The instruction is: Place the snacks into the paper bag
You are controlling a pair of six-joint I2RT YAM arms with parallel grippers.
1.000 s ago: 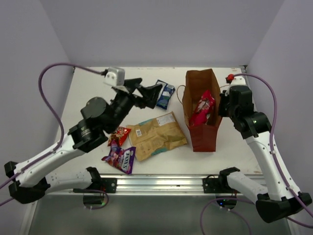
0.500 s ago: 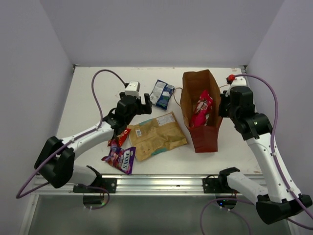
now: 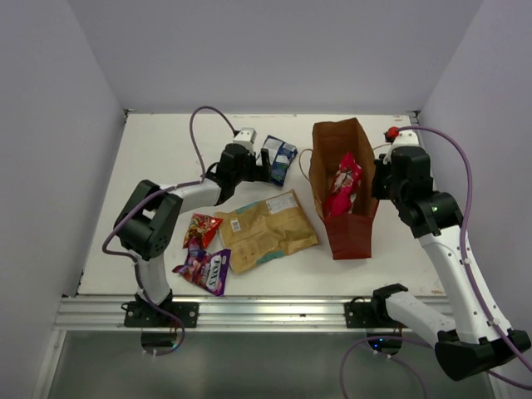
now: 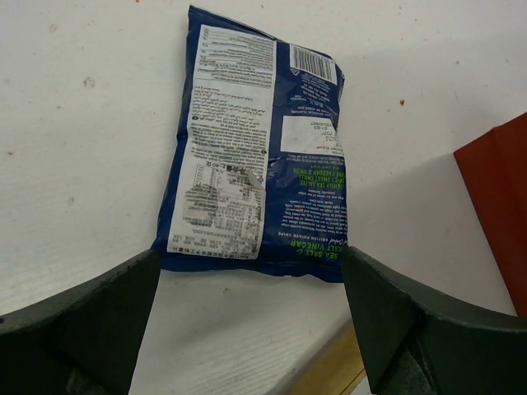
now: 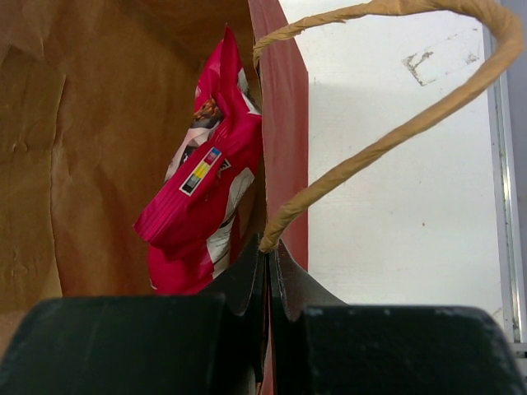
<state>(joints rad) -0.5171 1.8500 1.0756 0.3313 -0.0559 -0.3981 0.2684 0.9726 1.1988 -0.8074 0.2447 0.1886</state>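
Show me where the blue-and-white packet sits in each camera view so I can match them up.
Top external: blue-and-white packet upper middle, just left of the paper bag.
Left wrist: fills the centre, lying flat, printed back up.
Right wrist: not in it.
Shared landmark: the paper bag's red-brown wall, at the left wrist view's right edge and the right wrist view's middle.

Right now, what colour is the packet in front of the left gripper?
Dark blue packet with a white text panel, green lettering; clearest in left wrist view.
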